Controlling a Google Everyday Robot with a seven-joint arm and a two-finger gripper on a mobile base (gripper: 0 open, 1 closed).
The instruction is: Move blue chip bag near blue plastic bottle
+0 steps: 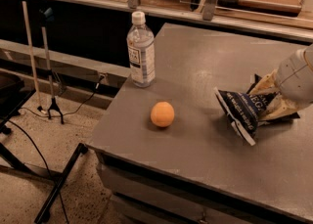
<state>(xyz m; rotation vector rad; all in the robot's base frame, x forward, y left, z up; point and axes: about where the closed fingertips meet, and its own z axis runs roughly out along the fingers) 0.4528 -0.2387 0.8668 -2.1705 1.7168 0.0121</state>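
Observation:
The blue chip bag (243,110) is dark navy foil with white lettering and a white edge. It sits at the right of the grey table (195,61), held just above or on the surface. My gripper (272,101) comes in from the right edge and is shut on the bag, its pale fingers (264,87) clamping the bag's right side. The blue plastic bottle (141,50) is clear with a white cap and stands upright near the table's left edge, well to the left of the bag.
An orange ball (162,114) lies between the bottle and the bag, near the front. A counter with shelving (205,3) runs along the back. On the floor to the left are a stand (51,71), cables and a dark frame (58,184).

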